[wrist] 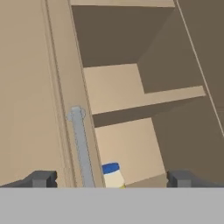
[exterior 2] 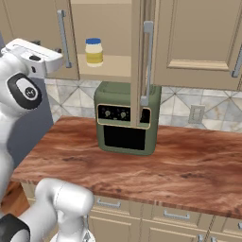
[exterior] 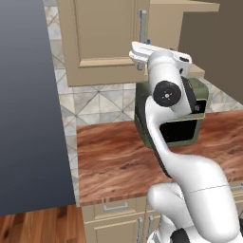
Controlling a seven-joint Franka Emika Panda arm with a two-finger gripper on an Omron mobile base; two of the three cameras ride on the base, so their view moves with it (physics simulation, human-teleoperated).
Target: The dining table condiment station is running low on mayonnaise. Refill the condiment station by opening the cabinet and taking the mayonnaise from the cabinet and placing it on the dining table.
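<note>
Wide-open claw [wrist: 109, 179] before cabinet [wrist: 131, 87], mayonnaise [wrist: 113, 175] seemingly just beyond its fingertips.

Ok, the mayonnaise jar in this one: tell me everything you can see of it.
The mayonnaise is a small round jar with a blue screw lid, pale cream-yellow contents and a yellowish label band. It stands upright on the lower shelf inside the cabinet, whose right door is swung open. Nothing touches it but the shelf. In the hand view its lid and shoulder show low down, just right of the closed door's silver bar handle. The gripper is open and short of it, holding nothing.
</note>
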